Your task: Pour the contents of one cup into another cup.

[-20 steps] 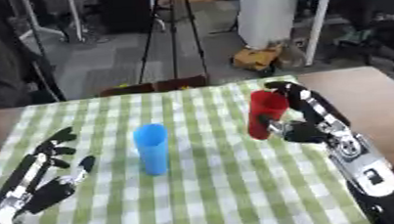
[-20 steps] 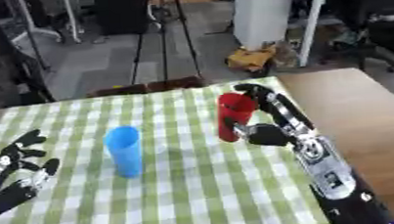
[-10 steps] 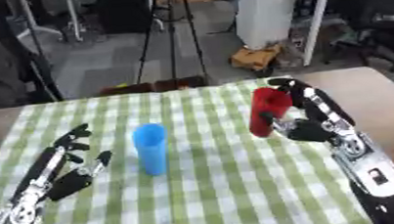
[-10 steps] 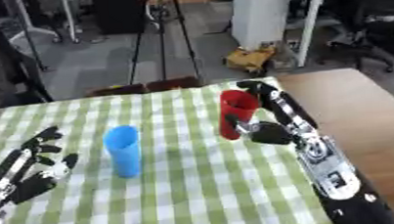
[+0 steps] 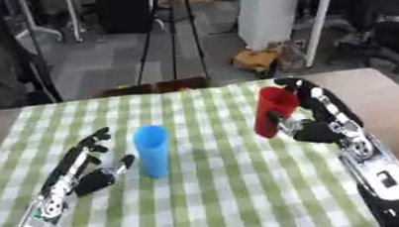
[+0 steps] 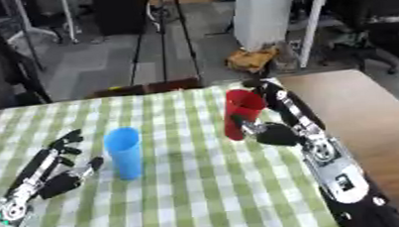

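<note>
Red cup [image 5: 275,110] tilted above the table, right hand [image 5: 312,126] grasping it; blue cup [image 5: 151,150] sitting leftward, beside released left hand [image 5: 85,168]

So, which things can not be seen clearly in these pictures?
- Inside of the red cup, both views: the angle hides any contents.
- Inside of the blue cup: same.
- Right hand: the cup hides the fingers' contact.
- Left hand: forearm cut off by the bottom edge.

Two cups — one red cup [image 5: 275,111]; one blue cup [image 5: 151,150]
</note>
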Motion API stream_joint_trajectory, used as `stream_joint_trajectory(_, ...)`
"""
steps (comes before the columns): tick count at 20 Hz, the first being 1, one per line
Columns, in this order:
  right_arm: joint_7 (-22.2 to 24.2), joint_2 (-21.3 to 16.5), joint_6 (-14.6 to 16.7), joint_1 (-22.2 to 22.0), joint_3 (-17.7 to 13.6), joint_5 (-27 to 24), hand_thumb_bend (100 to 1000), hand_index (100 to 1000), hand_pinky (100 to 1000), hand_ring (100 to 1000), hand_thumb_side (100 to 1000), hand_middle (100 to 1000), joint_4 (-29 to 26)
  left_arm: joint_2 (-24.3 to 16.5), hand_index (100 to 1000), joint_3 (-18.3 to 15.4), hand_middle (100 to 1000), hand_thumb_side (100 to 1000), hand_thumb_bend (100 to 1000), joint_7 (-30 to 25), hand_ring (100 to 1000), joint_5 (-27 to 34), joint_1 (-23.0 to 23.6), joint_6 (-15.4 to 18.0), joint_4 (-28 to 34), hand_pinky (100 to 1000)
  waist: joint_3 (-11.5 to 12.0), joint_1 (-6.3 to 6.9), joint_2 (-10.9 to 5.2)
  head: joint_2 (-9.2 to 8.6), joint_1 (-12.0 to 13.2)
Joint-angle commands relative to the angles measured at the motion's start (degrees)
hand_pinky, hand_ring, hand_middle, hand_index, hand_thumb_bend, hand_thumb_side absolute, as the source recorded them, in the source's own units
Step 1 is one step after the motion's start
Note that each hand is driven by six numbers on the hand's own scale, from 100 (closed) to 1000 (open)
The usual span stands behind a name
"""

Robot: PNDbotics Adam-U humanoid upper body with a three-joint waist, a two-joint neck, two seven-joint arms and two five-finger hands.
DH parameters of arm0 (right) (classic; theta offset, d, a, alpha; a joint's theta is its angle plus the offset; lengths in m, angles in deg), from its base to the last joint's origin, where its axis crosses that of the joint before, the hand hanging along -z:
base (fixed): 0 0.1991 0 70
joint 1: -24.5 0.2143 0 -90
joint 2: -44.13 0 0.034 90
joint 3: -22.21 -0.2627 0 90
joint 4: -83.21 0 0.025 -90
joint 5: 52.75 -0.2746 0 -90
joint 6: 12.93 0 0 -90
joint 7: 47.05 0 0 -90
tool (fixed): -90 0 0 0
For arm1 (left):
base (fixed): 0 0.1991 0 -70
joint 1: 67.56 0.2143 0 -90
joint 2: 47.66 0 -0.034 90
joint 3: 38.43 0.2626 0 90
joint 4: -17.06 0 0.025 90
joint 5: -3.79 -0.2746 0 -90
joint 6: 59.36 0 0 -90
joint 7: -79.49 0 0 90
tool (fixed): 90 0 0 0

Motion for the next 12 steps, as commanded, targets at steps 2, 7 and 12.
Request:
stream_joint_trajectory(2,-0.2,-1.2,0.1,0.9,-0.3,-0.6,386,866,678,610,285,557,-1.5,0.4,981,0.2,874,604,534,-1.2,802,-1.4,-2.1,2.4,-2.3,698,-0.3,-0.09,-0.6,-0.04,0.3)
stream_joint_trajectory(7,-0.3,-1.1,0.1,0.8,-0.4,-0.9,381,867,679,610,287,557,-1.4,0.8,982,0.0,874,603,538,-1.5,802,-2.4,-2.7,4.1,-4.6,700,-0.5,-0.23,-0.62,-0.04,0.4)
stream_joint_trajectory(12,-0.3,-1.0,0.1,0.9,-0.4,-1.0,378,867,679,610,289,558,-1.4,1.2,979,-0.3,870,600,540,-0.4,802,-4.1,-3.4,4.3,-6.3,704,-0.7,-0.32,-0.51,-0.11,0.6)
